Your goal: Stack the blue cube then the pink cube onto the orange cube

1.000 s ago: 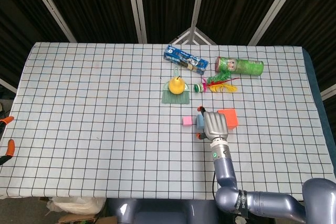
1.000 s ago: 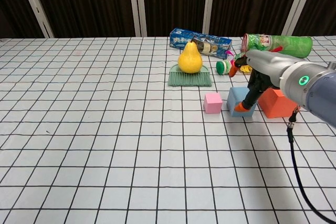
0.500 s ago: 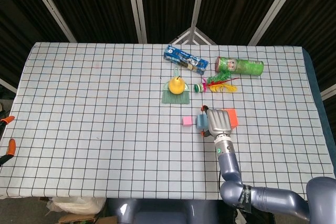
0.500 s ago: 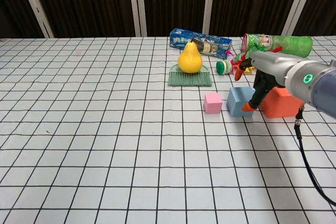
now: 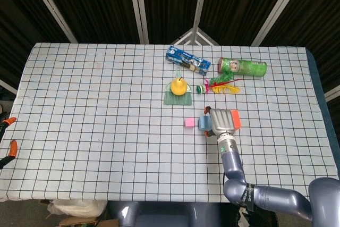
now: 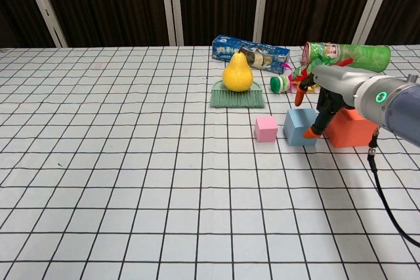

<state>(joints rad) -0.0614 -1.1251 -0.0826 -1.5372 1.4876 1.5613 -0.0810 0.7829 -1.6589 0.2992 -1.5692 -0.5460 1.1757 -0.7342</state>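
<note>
Blue cube (image 6: 300, 126) under right hand (image 5: 222, 122) overhead; chest view: fingers (image 6: 315, 134) touching.

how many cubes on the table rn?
3, in a row on the table, none stacked: pink cube leftmost, blue cube in the middle by the right hand, orange cube rightmost, partly hidden behind the hand.

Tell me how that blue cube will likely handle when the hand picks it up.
The blue cube looks like a matte foam block, so probably light and grippy. Flat faces suggest no rolling. The right hand sits at its edge, so it might slide.
</note>
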